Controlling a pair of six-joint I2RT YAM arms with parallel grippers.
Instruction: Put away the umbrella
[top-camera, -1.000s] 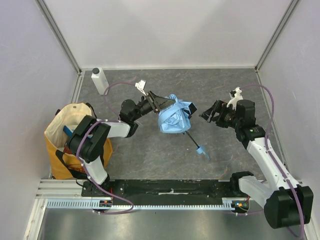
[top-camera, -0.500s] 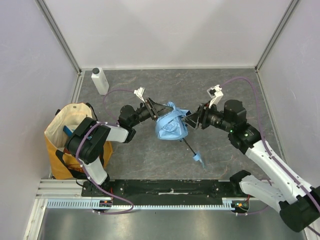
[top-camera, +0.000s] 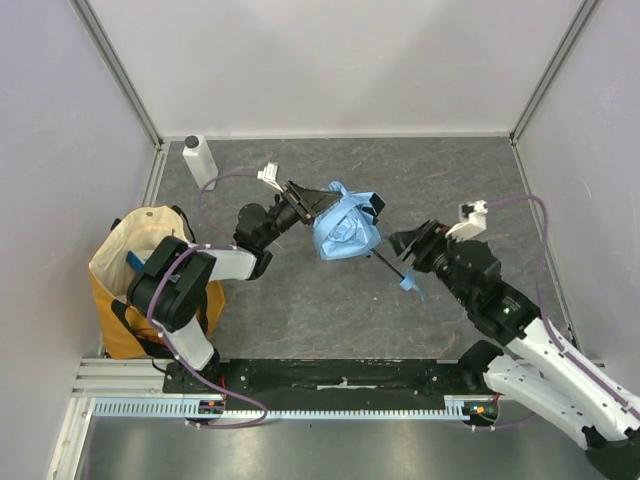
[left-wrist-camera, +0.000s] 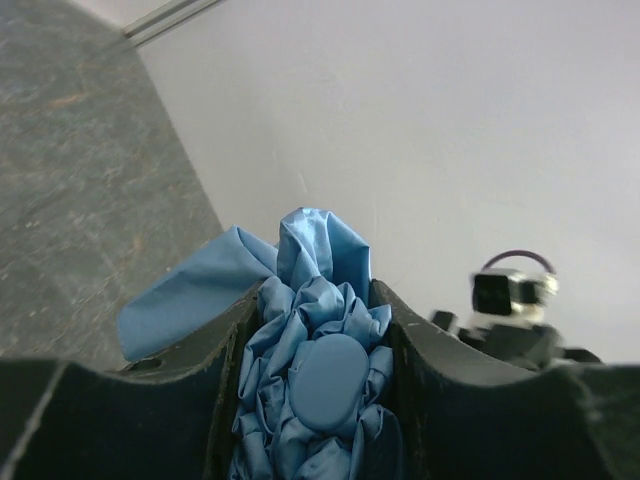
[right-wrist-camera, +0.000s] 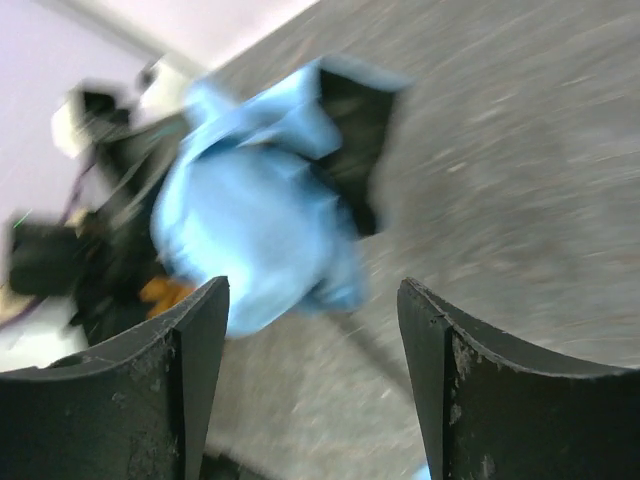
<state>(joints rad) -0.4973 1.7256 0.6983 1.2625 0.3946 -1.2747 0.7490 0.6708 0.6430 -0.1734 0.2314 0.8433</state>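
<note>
Step in hand, by my read: collapsing the umbrella (top-camera: 345, 230) ahead of stowing — not bagged yet. It hung approx. mid-table, canopy bunched, shaft (top-camera: 385, 266) running out toward 5 o'clock. Your left gripper (top-camera: 312, 203) was clamped on the canopy from 10 o'clock, arm stretched fwd well above the table. The right gripper (top-camera: 405, 243) stood at 3 o'clock of the canopy, just beside the shaft, jaws apart, nothing in them, wrist angled at the fabric. Next move prob. calls for a right pinch on the shaft — then a carry to the tote bag (top-camera: 115, 262) at 9 o'clock.
</note>
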